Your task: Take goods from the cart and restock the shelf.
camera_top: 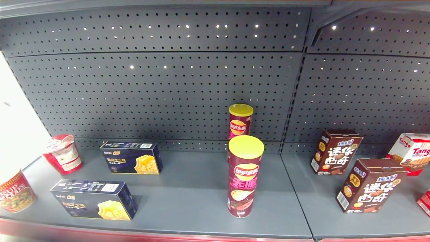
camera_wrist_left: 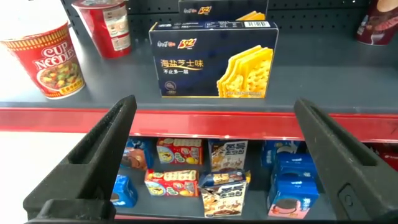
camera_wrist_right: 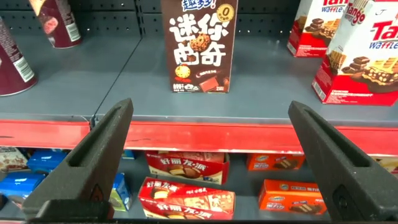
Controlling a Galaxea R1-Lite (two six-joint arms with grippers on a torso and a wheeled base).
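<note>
From the head, the shelf (camera_top: 188,198) carries two chip cans (camera_top: 245,176), two blue cracker boxes (camera_top: 95,199), two brown cookie boxes (camera_top: 369,185) and two noodle cups (camera_top: 63,154). At the left wrist, the left gripper (camera_wrist_left: 214,104) has its jaws wide and empty, with a blue cracker box (camera_wrist_left: 212,60) standing on the shelf beyond, in line with the gap. At the right wrist, the right gripper (camera_wrist_right: 210,106) likewise has wide, empty jaws, with one brown cookie box (camera_wrist_right: 199,45) on the shelf beyond the gap.

On the grey shelf (camera_top: 188,198) I see one yellow-lidded chip can (camera_top: 245,176) upright, a second can (camera_top: 240,122) directly behind.
</note>
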